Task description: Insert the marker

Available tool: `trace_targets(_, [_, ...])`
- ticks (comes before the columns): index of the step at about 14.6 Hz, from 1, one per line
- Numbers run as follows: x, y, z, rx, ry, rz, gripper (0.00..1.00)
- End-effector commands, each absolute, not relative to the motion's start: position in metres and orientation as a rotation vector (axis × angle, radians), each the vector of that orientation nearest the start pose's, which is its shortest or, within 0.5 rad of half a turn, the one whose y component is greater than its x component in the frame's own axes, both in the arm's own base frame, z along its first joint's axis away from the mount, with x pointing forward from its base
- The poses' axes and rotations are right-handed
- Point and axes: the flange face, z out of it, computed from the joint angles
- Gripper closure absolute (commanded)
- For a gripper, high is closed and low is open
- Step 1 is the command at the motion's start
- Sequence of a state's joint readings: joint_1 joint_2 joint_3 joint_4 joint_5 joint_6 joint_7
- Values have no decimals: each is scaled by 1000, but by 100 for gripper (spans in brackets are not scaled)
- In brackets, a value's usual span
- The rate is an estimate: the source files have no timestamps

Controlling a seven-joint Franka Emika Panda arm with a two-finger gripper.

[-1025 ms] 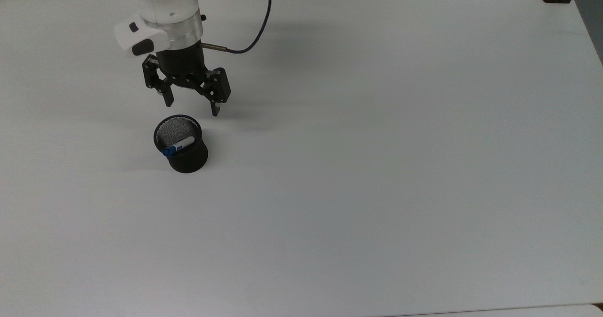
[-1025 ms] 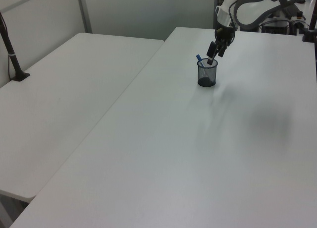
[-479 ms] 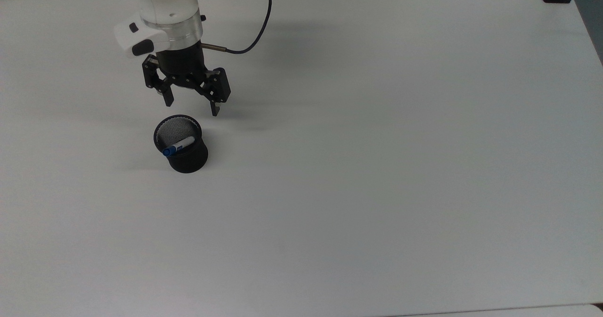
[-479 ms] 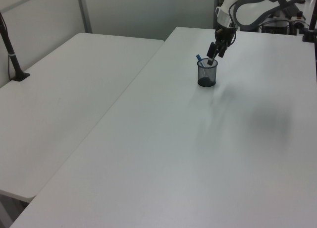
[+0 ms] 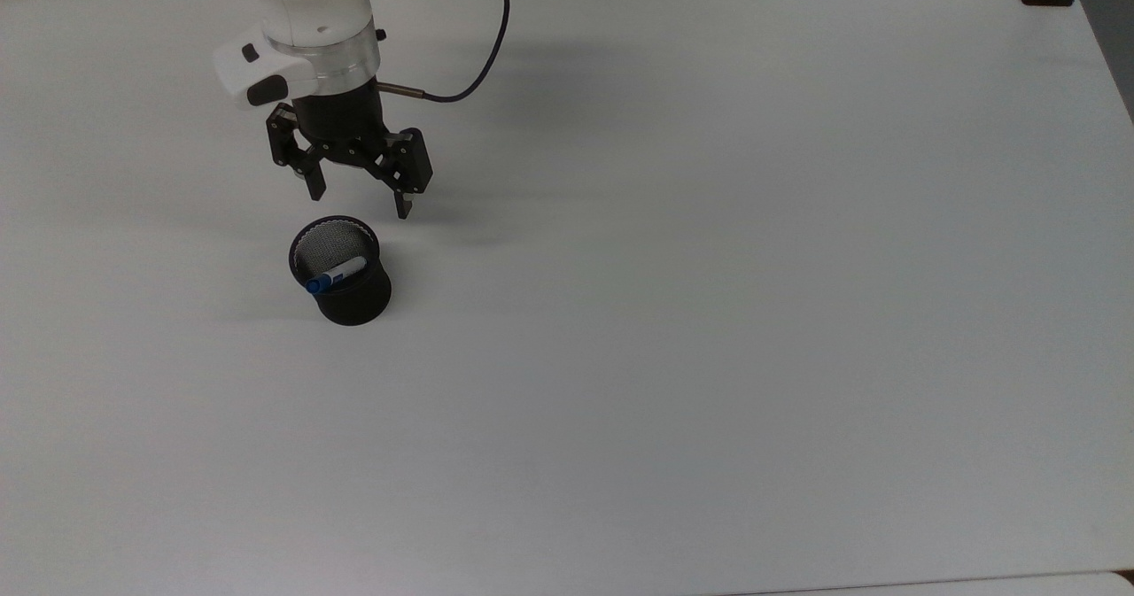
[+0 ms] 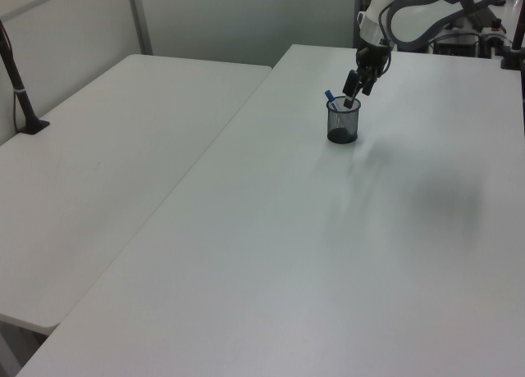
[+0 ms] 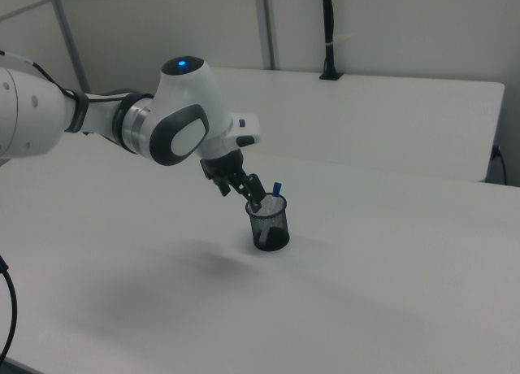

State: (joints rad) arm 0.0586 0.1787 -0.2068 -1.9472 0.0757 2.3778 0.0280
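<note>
White-barrelled blue-capped marker [image 5: 337, 274] leans inside the black mesh cup [image 5: 341, 283], just below the end effector [image 5: 361, 206] in the top view; fingers spread wide, empty.

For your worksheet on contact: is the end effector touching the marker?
Apart. The top view shows bare table between the open end effector and the marker in the cup.

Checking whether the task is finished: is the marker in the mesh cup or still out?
In. The marker leans inside the black mesh cup, blue cap over the rim; the pincer hangs open, empty.
</note>
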Motion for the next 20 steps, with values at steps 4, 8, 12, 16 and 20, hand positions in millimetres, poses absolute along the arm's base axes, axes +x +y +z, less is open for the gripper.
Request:
trace_targets(4, [623,-47,509,-3086,252,-144,0])
trace_targets(8, [620,-48,514,-3085,238,-123,0])
trace_targets(12, [605,-48,545,-3084,215,-109,0])
trace_targets(16, [583,-43,577,-3080,21,42,0])
trace_targets(20, [572,-44,593,-3074,-4,108,0])
